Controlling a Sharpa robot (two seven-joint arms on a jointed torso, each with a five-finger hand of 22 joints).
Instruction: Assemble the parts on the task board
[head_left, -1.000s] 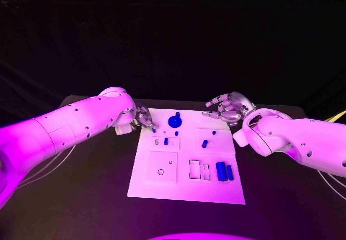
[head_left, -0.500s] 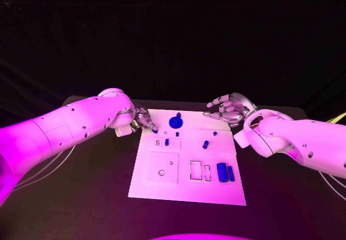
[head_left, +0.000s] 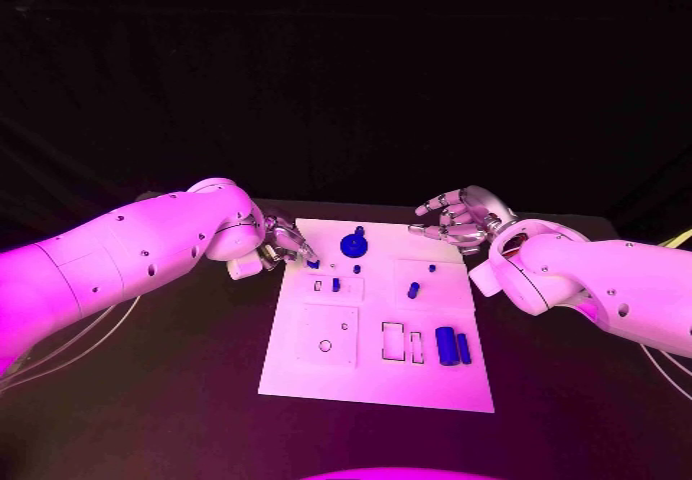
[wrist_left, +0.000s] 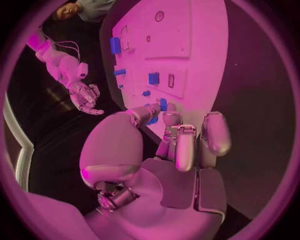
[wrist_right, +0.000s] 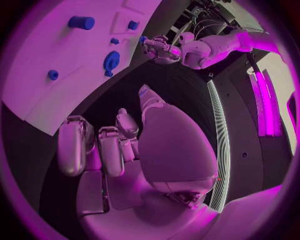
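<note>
Now, step: we judge we are carrying a small blue part (wrist_left: 162, 104) to its seat on the task board (head_left: 433, 375).
Left hand (head_left: 284, 245): pinches that part over the board's far-left corner.
Right hand (head_left: 459, 220): holds nothing, fingers loosely apart, beyond the far-right corner.
Next: lower it squarely into a slot.

No readable text, labels or numbers (task board (head_left: 378, 372) bears outlines only, no lettering).

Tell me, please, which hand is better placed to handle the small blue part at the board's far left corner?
Left: the left hand has fingertips at that small blue part; the right hand hovers off the board's far right corner.
</note>
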